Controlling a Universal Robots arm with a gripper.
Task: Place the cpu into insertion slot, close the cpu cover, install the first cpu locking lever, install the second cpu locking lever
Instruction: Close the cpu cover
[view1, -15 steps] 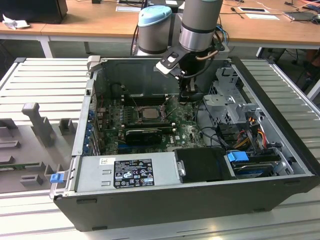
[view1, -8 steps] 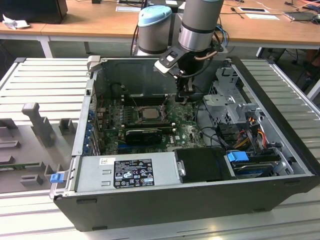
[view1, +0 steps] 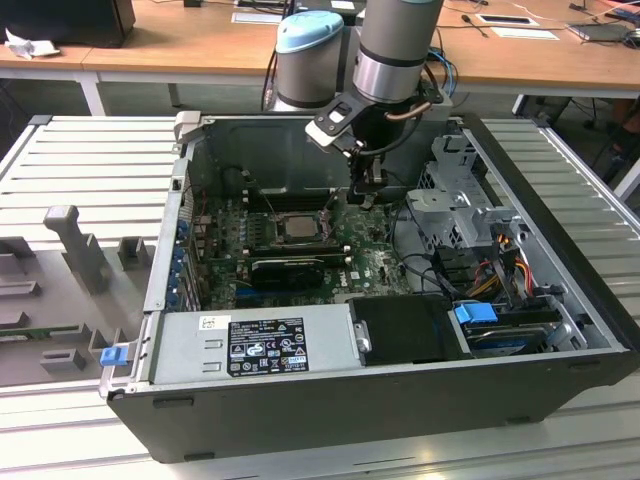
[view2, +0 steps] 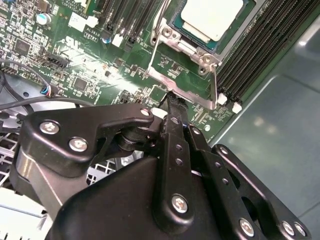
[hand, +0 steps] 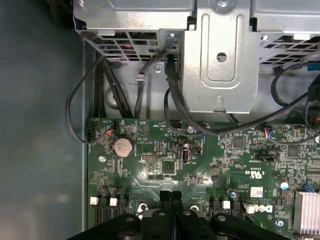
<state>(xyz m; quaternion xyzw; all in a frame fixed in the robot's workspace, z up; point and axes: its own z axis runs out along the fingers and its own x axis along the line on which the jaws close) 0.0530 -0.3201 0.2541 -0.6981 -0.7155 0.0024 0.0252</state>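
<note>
Wooden desks (view1: 190, 45) along the back, papers (view1: 524, 32) on top; ribbed grey metal bench (view1: 100, 160) in front.

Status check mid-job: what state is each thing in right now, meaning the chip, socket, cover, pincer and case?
cpu: seated in the insertion slot, its top uncovered.
insertion slot: filled by the cpu.
cpu cover: open, not lying over the cpu.
pincer: shut, tips close to the cpu cover's edge.
computer case: open, inside exposed.
</note>
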